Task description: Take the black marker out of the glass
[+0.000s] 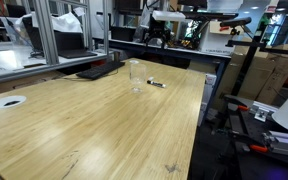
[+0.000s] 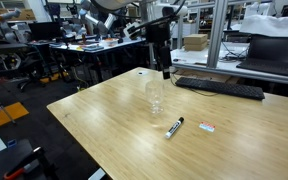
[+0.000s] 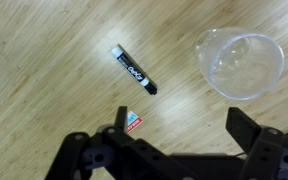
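The black marker (image 3: 134,70) lies flat on the wooden table, outside the glass, with its whitish end pointing away from the glass. It also shows in both exterior views (image 1: 156,84) (image 2: 174,126). The clear glass (image 3: 240,62) stands upright and empty beside it, also seen in both exterior views (image 1: 136,75) (image 2: 156,97). My gripper (image 3: 182,135) is open and empty, well above the table between marker and glass. It hangs over the glass in both exterior views (image 1: 158,38) (image 2: 165,70).
A small red-and-white label (image 3: 133,122) lies on the table near the marker. A black keyboard (image 2: 219,88) sits at the table's far edge. A white disc (image 1: 8,101) lies on the table. Metal frames and desks surround the table.
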Tool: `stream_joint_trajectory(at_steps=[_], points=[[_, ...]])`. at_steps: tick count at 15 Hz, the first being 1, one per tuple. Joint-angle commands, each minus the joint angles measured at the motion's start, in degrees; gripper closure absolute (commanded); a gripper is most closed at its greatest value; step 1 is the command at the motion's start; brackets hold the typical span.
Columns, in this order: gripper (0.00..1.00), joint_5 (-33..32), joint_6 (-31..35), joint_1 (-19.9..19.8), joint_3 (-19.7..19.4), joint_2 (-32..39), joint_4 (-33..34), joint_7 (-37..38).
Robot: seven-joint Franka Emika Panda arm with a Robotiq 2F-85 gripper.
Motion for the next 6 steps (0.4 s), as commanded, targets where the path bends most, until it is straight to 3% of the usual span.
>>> stream_joint_trajectory(at_steps=[1,6], points=[[0.00,-1.04,2.52,-0.51,0.69,-3.37,-4.11,2.58],[0.00,-2.47,4.91,-0.67,0.65,-7.04,-9.51,6.49]])
